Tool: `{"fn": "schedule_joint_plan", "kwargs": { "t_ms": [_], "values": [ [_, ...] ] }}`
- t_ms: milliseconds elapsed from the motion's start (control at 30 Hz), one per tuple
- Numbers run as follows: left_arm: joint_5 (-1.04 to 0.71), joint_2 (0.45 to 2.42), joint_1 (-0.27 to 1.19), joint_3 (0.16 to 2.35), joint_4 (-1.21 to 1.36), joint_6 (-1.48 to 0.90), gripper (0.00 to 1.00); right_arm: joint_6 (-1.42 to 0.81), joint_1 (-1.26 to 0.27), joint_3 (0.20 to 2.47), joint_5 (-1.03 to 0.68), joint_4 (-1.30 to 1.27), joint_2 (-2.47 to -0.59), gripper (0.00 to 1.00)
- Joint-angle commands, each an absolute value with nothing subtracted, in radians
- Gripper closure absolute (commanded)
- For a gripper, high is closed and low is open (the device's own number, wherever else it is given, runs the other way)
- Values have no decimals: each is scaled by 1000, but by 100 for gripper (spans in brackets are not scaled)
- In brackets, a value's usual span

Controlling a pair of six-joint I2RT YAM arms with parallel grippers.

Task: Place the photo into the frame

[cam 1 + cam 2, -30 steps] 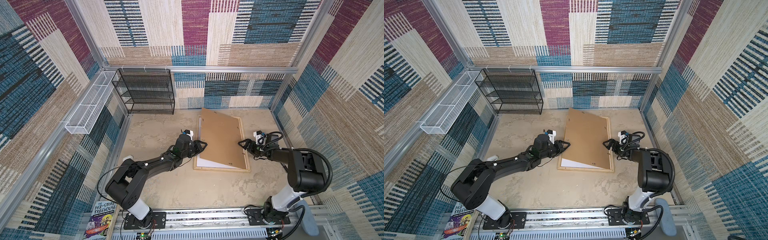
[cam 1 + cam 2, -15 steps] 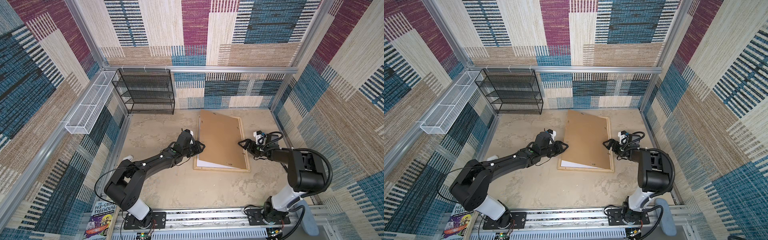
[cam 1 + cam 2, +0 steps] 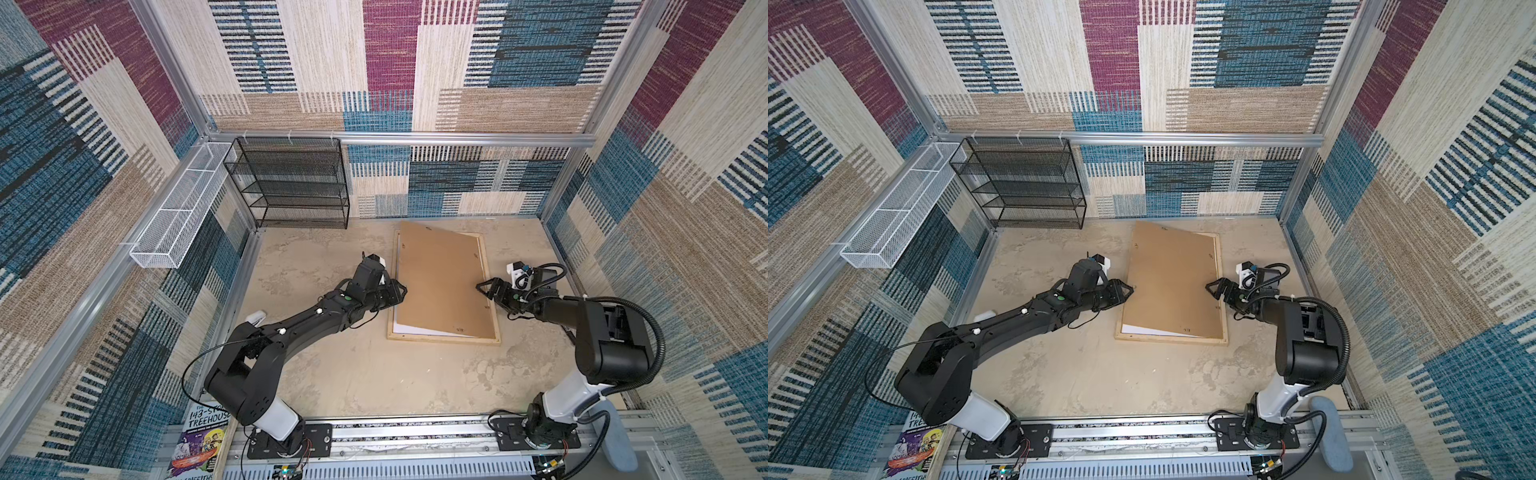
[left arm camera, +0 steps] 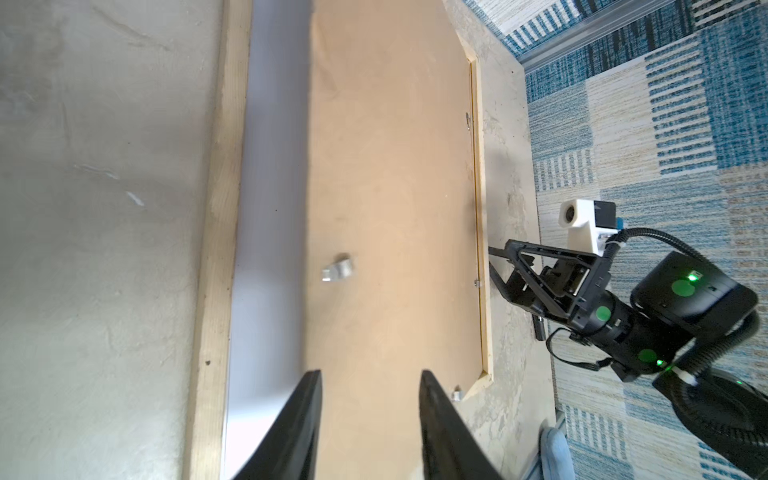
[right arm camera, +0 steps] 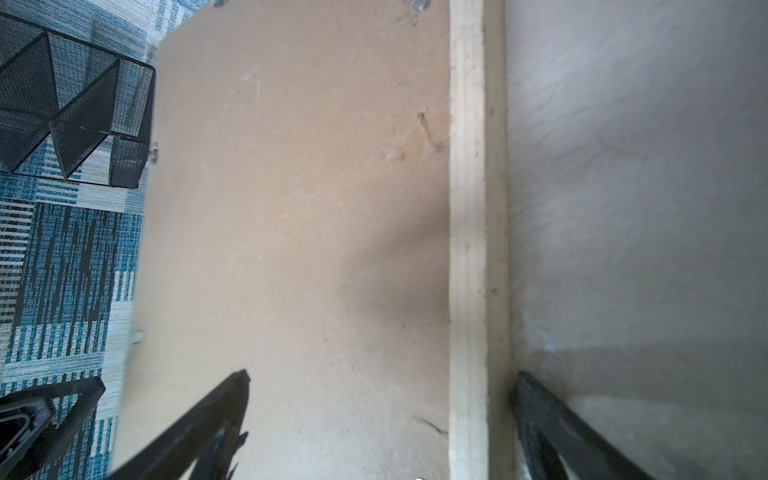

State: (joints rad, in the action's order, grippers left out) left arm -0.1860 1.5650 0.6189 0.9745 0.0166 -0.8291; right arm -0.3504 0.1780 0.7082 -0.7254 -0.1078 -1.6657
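Just left of the frame, which lies flat, back side up, on the bench, the left gripper reaches in high at the middle of the left rail. Its fingers stand part-way apart with only board surface showing in the gap, so they clamp nothing. Whether the lower one is tucked under the board's edge I cannot tell.

Inside the left rail a white sheet shows as a strip, and again as a thin wedge along the near rail. I take it for the photo lying face down in the frame, though no printed side is visible and it may be a mat. Over it the brown backing board is tilted, left edge raised. Its far-left corner is up in the air above the frame, while its right edge sits inside the right rail.

At the middle of the right rail the right gripper has its fingers spread wide, one over the board and one outside the rail, gripping nothing.

The step in hand looks like lowering the board into the frame. Done well, the right fingers serve as a stop so the frame does not skate. The left ones lower the board's raised left edge down into the frame. Dragging the white sheet along is the risk, and pressing the board flat comes last.
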Motion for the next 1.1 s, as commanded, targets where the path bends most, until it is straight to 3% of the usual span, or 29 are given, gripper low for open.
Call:
{"fn": "schedule_joint_plan", "kwargs": {
  "t_ms": [0,267,833,1067],
  "values": [
    [-164,1554,615,985,-13,-781,58,-350,176,705,-736,-122,-1659,0],
    [-101,1574,612,996,-64,-744,58,-348,176,706,-733,-119,-1651,0],
    [-17,1803,610,1081,-166,-689,65,-307,130,745,-603,-5,-1539,0],
    [-17,1835,611,1084,-166,-692,69,-292,68,779,-590,20,-1560,6]
  ]
}}
